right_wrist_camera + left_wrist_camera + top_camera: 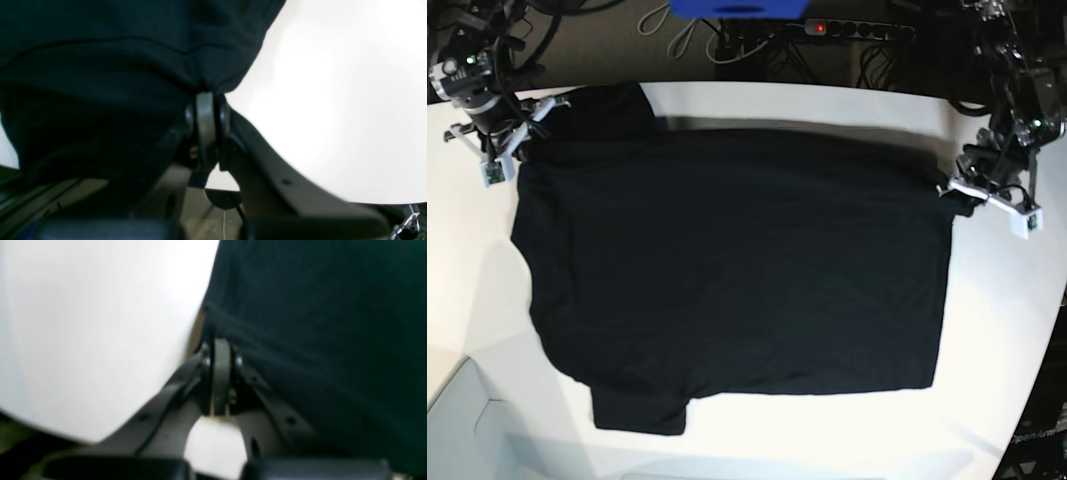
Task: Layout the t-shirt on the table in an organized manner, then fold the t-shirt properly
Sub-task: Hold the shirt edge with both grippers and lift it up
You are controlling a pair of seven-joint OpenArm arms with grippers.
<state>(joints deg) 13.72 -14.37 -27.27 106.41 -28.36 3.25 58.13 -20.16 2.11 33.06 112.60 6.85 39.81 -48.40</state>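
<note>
Plain black cloth t-shirt (727, 270) spread on white bench (1007, 330). My left fingers (222, 350) and right fingers (207, 100) pinched shut on opposite far corners. Carry the held edge evenly, raised, keeping hem taut, wrinkle-free.

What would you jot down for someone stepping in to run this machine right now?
Left gripper: shut on the t-shirt at one far corner.
Right gripper: shut on the t-shirt at the other far corner.
T-shirt: spread mostly flat across the table, one sleeve sticking out at the near edge.
Done: laying out, nearly.
Left: smooth it, then fold; no fold made yet.
</note>
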